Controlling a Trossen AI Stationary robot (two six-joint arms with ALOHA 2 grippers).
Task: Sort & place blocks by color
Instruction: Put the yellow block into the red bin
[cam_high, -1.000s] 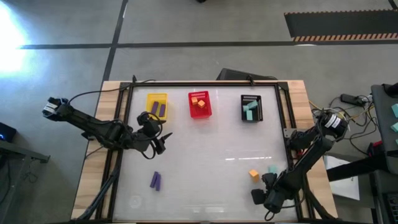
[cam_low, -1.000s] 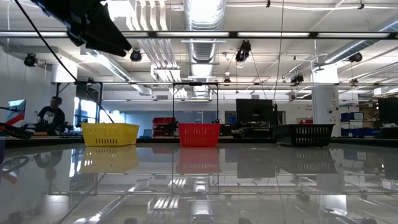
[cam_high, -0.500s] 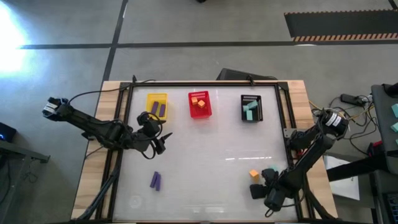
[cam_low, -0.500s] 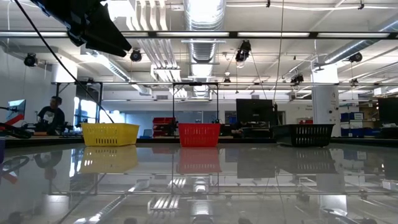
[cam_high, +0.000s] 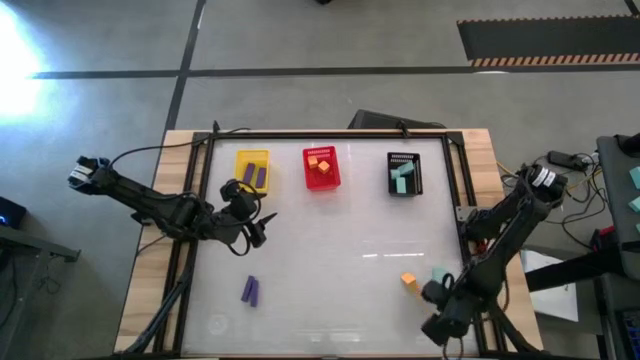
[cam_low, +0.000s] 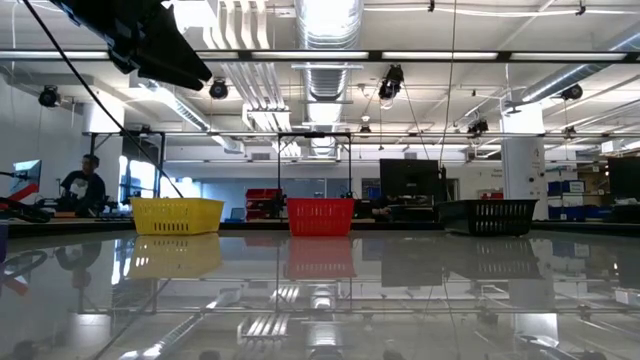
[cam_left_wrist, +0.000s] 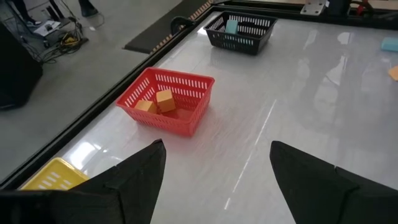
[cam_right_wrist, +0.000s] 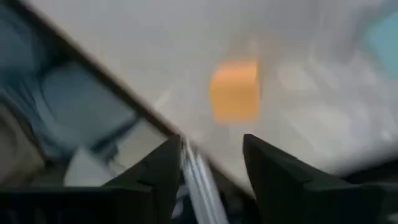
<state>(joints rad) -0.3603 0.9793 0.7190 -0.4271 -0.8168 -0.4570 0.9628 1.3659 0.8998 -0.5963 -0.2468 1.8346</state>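
An orange block and a teal block lie flat near the table's right near corner. My right gripper hovers open just on their near side. In the right wrist view, the orange block sits beyond the open fingers, and the teal block shows at the picture's edge. Two purple blocks lie side by side at the left near part. My left gripper hangs open left of the table's middle, empty.
Along the far edge stand a yellow basket holding two purple blocks, a red basket with orange blocks, and a black basket with teal blocks. The table's middle is bare glass. A person sits far off in the room.
My right gripper has risen a little, turning until its fingers point at the orange and teal blocks. The blocks have stayed where they were. The left arm has kept still.
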